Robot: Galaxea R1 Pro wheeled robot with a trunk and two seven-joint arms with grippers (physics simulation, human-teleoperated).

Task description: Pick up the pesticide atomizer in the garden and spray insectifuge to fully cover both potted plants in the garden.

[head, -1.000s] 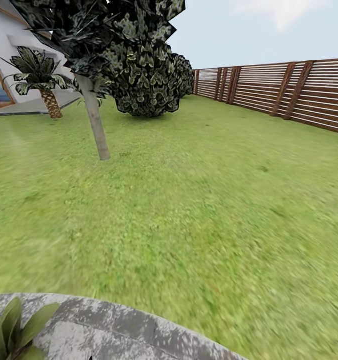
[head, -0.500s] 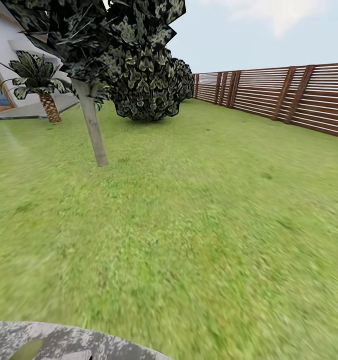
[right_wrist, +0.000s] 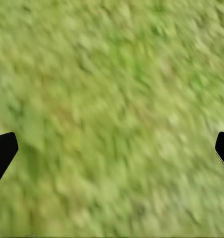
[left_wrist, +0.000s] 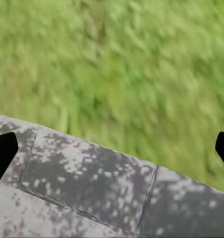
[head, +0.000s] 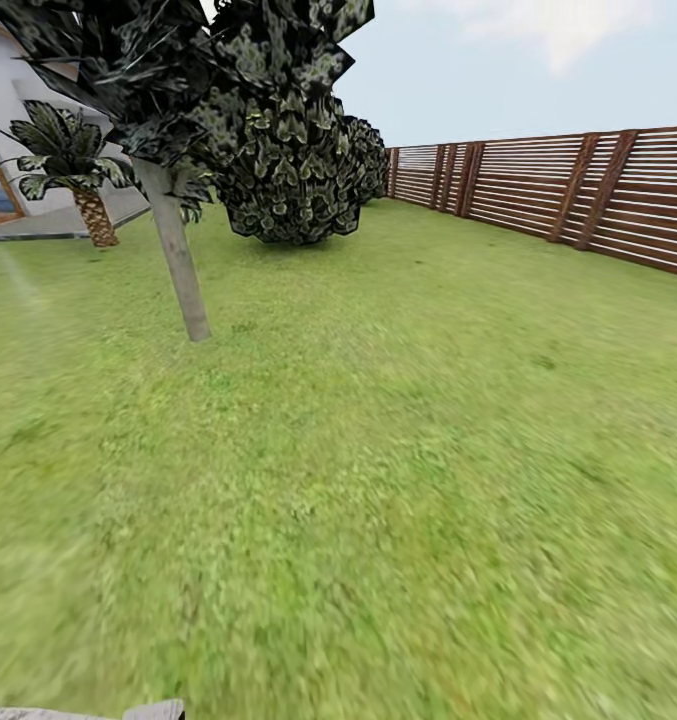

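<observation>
Garden lawn point(right_wrist: 112, 99) lies beneath both spread, empty pincers point(left_wrist: 112, 148) point(right_wrist: 112, 148).

1. The left gripper point(left_wrist: 112, 148) shows in the left wrist view as two black fingertips, one at each side edge of the frame, far apart, with nothing between them.
2. Its fingers point(left_wrist: 2, 151) hang above the curved edge of the grey paving point(left_wrist: 92, 183), where it meets the grass, touching neither.
3. The right gripper point(right_wrist: 112, 151) shows in the right wrist view in the same way: two black fingertips spread wide, nothing held.
4. Its fingers point(right_wrist: 2, 151) hang over the grass beyond that paving, clear of the ground.
</observation>
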